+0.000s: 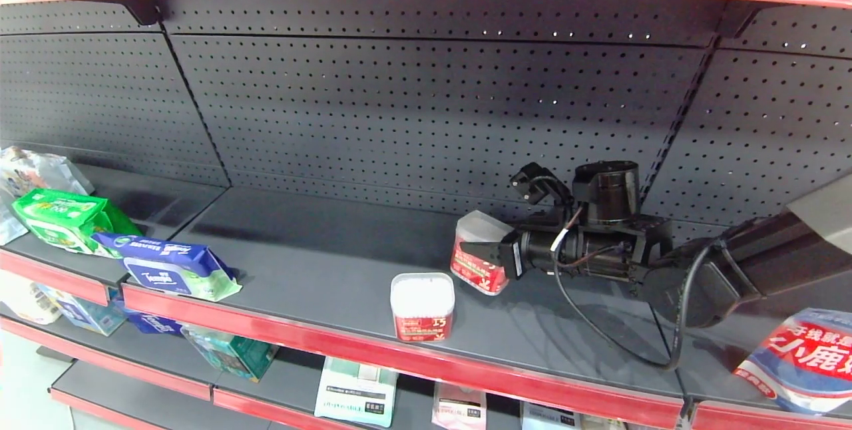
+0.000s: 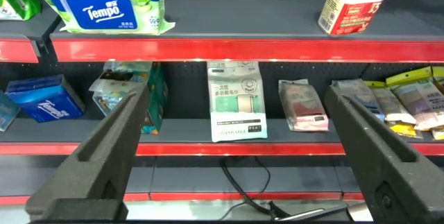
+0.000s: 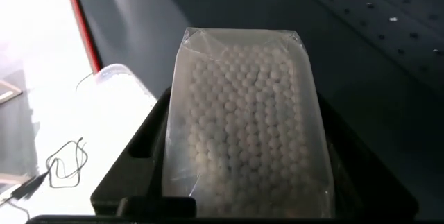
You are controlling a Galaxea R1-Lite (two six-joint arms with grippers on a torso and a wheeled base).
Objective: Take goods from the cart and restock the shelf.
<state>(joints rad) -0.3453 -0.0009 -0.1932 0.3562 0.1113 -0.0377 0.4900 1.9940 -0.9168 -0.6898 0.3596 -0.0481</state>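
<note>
The right gripper (image 1: pixel 476 254) is reaching in over the dark shelf (image 1: pixel 319 250), its fingers (image 3: pixel 135 161) clamping a clear cotton-swab tub (image 1: pixel 476 225) by its two sides. That side grip is leaving the base free, which suits setting it down. The tub is tilting a little, its red label facing the aisle, and it is hanging just behind and to the right of a matching second tub (image 1: pixel 422 305) that is standing upright at the shelf's front edge. Whether the held tub is touching the shelf I cannot tell. Judging by this, the arm is lining the tub up beside its twin so like goods are sitting together.

The left gripper (image 2: pixel 236 96) is waiting lower down with its fingers wide apart and holding nothing, facing the packets on a lower shelf (image 2: pixel 208 148). Farther left, a blue wipes pack (image 1: pixel 170 263) is lying at the shelf's front, well apart from the tubs.
</note>
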